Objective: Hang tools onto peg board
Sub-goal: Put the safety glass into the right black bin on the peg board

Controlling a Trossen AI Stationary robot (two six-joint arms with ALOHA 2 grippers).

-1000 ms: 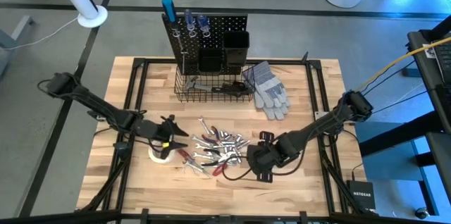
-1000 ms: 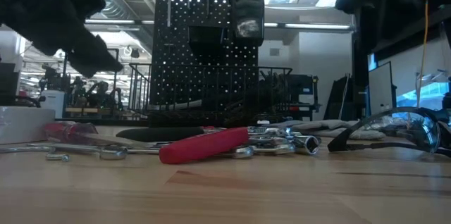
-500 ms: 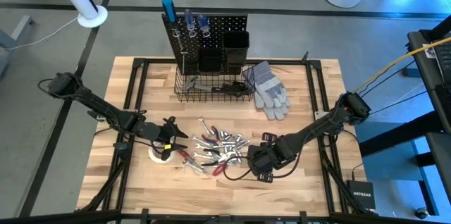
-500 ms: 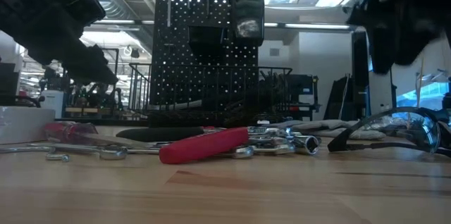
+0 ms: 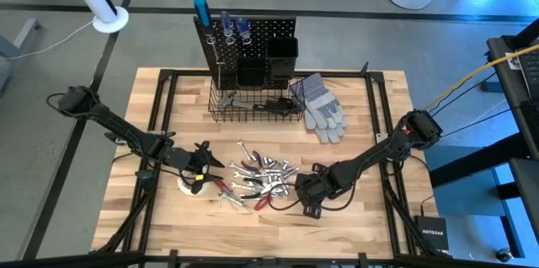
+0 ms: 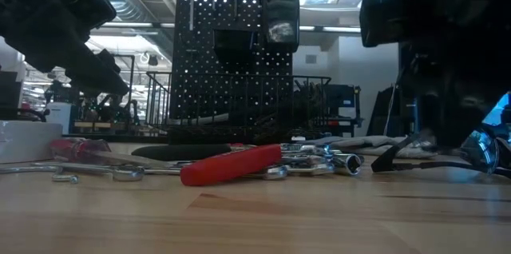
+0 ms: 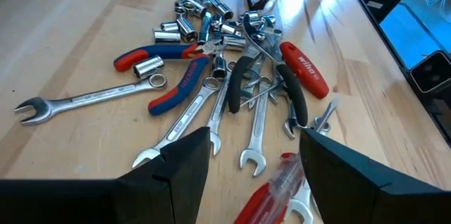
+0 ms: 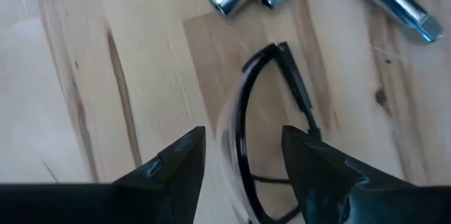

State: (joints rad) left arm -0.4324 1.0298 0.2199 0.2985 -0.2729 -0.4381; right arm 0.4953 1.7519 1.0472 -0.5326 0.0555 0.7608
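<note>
A: Two claws. Left gripper point(image 5: 205, 165), frame left, spread wide and empty over the white tape roll point(image 5: 193, 185)?

B: Yes. Centre: silver wrenches point(image 5: 268, 175), unhung; black perforated peg board point(image 5: 253, 40) at top. Right gripper point(image 5: 301, 189) has slid left over clear safety glasses point(image 8: 262, 136), parted, holding nothing.

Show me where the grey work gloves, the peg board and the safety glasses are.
Grey work gloves point(image 5: 321, 109), high view, on the palm of the top glove.
Peg board point(image 5: 253, 32), high view, on its perforated black panel.
Safety glasses point(image 8: 248, 115), right wrist view, on the dark frame rim.
</note>
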